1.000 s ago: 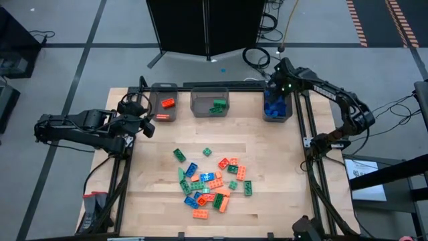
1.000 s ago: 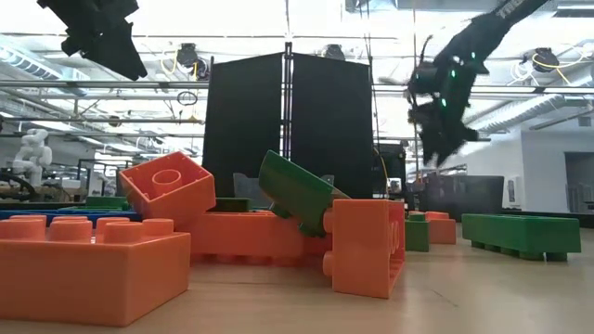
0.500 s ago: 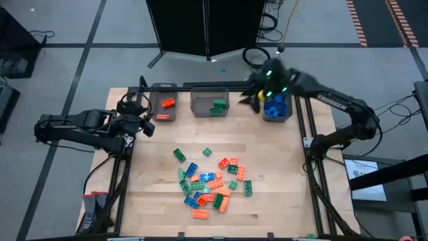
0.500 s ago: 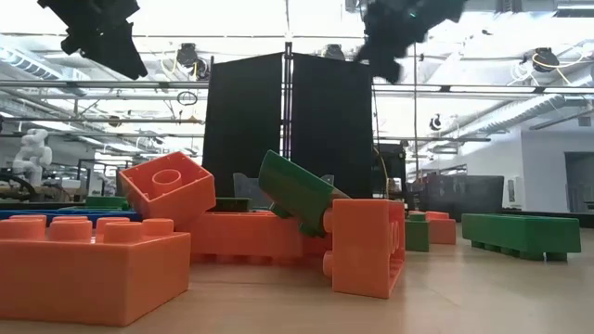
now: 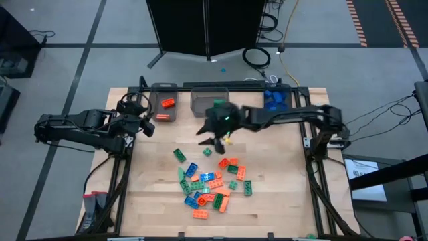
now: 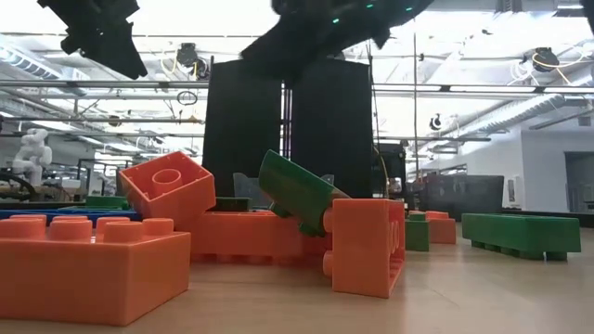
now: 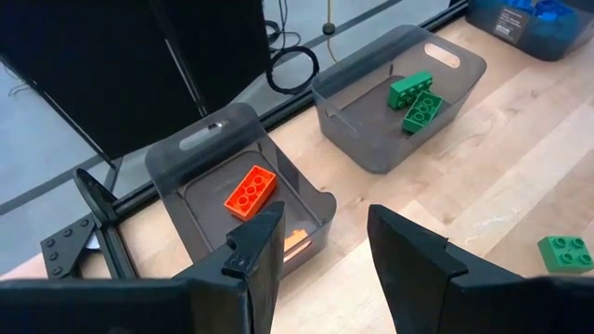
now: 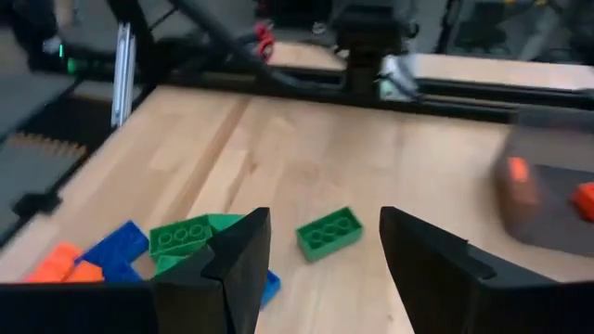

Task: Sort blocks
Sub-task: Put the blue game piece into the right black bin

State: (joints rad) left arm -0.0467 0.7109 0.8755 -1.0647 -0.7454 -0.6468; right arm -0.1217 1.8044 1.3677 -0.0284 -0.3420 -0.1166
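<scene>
Diagonally, green block point(image 8: 329, 232), long-axis

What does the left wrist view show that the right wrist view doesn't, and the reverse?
Only the left wrist view shows the grey translucent middle bin holding two green studded bricks, plus the blue-filled bin. Only the right wrist view shows the mixed loose pile of bricks on the wooden table. Both show the bin holding orange bricks, and each arm's own open fingers.
</scene>
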